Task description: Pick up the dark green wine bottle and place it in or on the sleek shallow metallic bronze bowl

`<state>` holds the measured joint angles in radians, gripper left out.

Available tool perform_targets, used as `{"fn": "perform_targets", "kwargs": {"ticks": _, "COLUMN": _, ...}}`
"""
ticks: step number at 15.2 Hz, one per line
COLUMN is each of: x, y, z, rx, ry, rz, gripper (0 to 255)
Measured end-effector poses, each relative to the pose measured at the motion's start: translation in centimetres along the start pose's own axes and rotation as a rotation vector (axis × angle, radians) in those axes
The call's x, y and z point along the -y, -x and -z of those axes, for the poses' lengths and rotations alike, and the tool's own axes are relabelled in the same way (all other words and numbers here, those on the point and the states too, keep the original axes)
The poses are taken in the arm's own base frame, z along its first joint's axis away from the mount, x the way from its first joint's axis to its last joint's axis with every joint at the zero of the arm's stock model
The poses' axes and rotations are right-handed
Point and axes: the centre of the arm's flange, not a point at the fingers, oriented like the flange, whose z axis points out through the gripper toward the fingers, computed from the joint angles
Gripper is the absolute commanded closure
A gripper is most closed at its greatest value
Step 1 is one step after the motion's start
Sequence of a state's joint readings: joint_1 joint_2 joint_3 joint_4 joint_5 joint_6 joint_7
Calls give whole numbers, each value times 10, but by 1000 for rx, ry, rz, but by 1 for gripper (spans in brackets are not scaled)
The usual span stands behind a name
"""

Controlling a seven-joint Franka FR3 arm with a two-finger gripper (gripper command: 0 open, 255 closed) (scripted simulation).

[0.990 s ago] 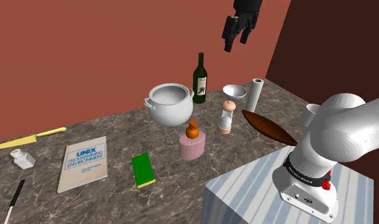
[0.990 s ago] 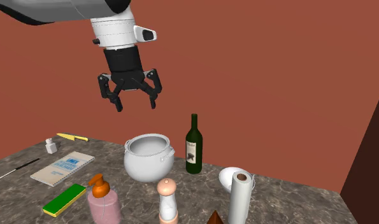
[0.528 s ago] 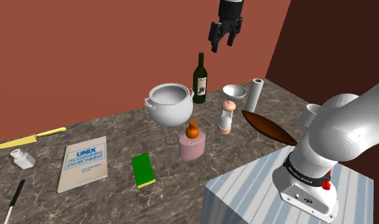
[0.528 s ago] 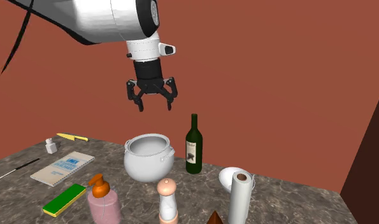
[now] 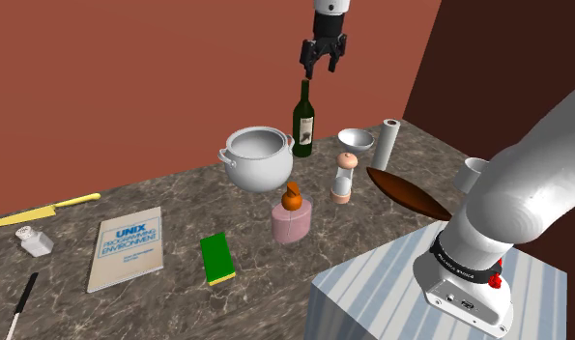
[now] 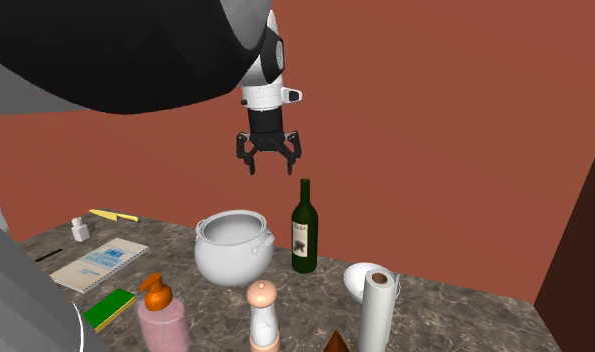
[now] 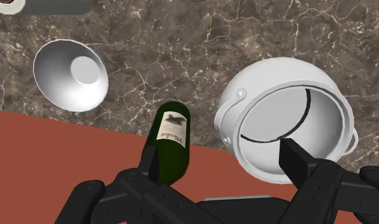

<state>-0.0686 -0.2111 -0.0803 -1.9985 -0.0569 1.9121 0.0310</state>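
The gripper (image 5: 323,68) hangs high over the back of the counter (image 5: 169,198), pointing straight down, its 2 fingers spread wide and holding nothing. Below it, with a clear gap of air between, stands the dark green wine bottle (image 5: 303,121), upright near the red-brown wall and just beside the white two-handled pot (image 5: 258,157). In the wrist view the bottle (image 7: 170,143) sits close to 1 finger (image 7: 150,162) rather than midway between the pair, while the other finger (image 7: 296,159) hangs over the pot (image 7: 290,118). The step in hand looks like the approach to the pick, with the grasp not yet begun. The next move probably calls for a small sideways shift to centre the open jaws on the bottle's neck, then a straight descent and a close around the neck or the upper body. The pot's rim and handle are near enough to catch the outer finger on the way down. The shallow brown bowl (image 5: 406,193) waits well apart, toward the stand on the shoulder view's right. A small white bowl (image 5: 356,141), a paper towel roll (image 5: 388,145) and a pepper mill (image 5: 344,179) stand between it and the bottle, so the carry should probably stay high. A tall bottle in so flat a dish will likely need laying down or very careful setting.
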Motion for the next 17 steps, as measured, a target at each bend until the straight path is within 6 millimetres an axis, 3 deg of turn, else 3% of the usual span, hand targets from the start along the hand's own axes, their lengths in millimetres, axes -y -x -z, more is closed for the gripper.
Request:
{"fn": "perform_targets", "kwargs": {"ticks": 12, "x": -69, "y": -124, "z": -79, "rx": 29, "ry": -26, "rz": -106, "gripper": 0}}
{"fn": "perform_targets", "kwargs": {"ticks": 17, "x": -76, "y": -137, "z": -101, "rx": 32, "ry": -28, "rz": -117, "gripper": 0}}
